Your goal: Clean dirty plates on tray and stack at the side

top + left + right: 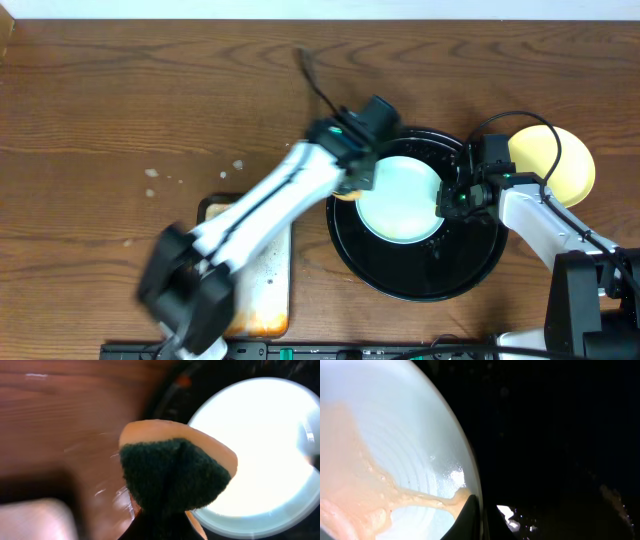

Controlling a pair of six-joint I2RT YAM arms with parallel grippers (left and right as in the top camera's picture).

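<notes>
Wet blue plate (400,205) on tray (415,280), held at the rim for scrubbing.
The plate lies flat, a little toward 11 o'clock of the tray's centre. The right pincer (452,197) pinches its 3 o'clock rim. The left pincer (352,184) clamps a sponge (172,477) at the 9 o'clock edge; blur hides its fingers, so that grip is inferred. The smear (355,495) looks like orange sauce. Expect the plate to be light, stiff and slick, and liable to skate on the glossy tray, so grip it firmly by the rim only. At 2 o'clock, off the tray, a yellow plate (560,165) sits on the tabletop (150,100).
</notes>
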